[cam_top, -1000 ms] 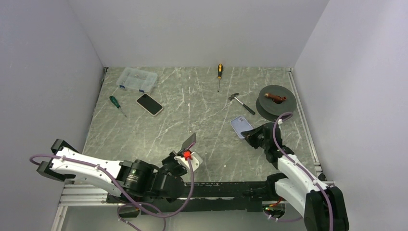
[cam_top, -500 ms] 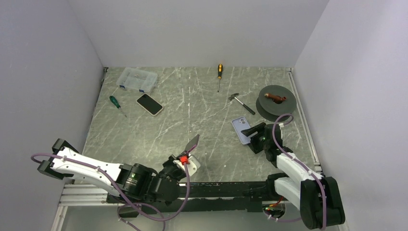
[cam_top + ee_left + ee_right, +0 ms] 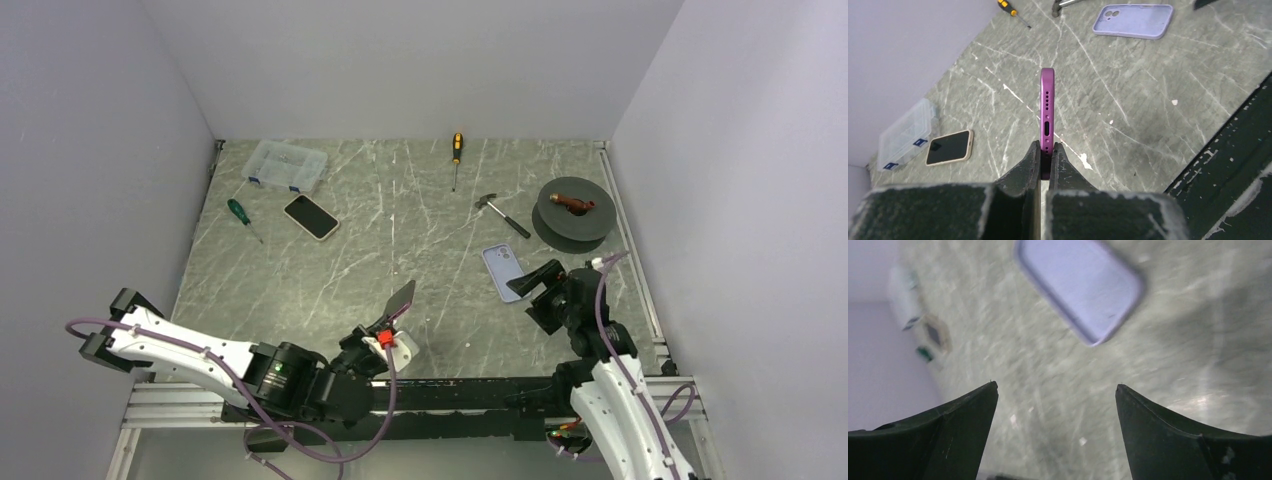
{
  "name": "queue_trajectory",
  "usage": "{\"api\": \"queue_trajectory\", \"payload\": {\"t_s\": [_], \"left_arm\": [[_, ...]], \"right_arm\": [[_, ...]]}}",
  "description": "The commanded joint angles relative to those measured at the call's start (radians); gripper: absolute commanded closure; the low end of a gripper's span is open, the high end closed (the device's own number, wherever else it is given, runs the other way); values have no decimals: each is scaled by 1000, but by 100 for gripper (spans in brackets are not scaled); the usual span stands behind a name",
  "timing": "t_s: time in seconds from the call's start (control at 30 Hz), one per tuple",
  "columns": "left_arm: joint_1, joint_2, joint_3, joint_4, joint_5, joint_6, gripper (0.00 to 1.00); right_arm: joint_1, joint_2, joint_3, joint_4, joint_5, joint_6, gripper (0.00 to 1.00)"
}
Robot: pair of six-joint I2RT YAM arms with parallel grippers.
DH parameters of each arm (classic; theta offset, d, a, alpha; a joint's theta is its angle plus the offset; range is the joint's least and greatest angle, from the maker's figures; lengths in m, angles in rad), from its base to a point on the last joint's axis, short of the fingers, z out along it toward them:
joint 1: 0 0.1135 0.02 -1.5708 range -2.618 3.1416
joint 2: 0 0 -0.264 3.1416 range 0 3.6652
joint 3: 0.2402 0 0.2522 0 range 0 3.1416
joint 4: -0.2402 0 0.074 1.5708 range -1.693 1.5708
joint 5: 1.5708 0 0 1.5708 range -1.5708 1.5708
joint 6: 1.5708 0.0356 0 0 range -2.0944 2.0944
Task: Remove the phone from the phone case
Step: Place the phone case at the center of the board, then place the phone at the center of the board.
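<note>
Near centre, my left claw (image 3: 1046,150) pinches the slim purple phone (image 3: 1047,100) edge-on; right claw (image 3: 1056,386) spread, lilac rubbery case (image 3: 1080,285) blurred.

Bare desk (image 3: 440,250) lies left of the lilac phone case (image 3: 502,270), reaching as far as the purple phone (image 3: 398,298), which the left claw (image 3: 1045,150) pinches on edge. Beyond the case lies a hammer (image 3: 501,214); beyond and to its right sits a dark reel (image 3: 572,212). The right claw (image 3: 1055,390), jaws wide, hangs just near-right of the case.
</note>
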Motion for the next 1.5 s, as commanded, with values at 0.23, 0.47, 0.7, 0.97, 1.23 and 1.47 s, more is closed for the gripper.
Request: {"api": "queue_trajectory", "payload": {"t_s": [0.23, 0.47, 0.7, 0.97, 1.23, 1.47], "left_arm": [[-5, -119, -300, 822, 202, 919, 100], [44, 20, -372, 1217, 127, 1336, 100], [51, 233, -418, 1767, 107, 1659, 100], [51, 281, -407, 1784, 116, 1656, 100], [52, 299, -396, 1728, 132, 1647, 100], [52, 330, -387, 1732, 139, 1644, 100]], "right_arm": [[66, 19, 233, 195, -600, 188, 12], [289, 130, 231, 353, -562, 314, 13], [491, 246, 248, 478, -467, 330, 19], [512, 266, 227, 550, -424, 341, 39], [512, 299, 290, 546, -422, 322, 51], [513, 326, 290, 619, -464, 348, 69]]}}
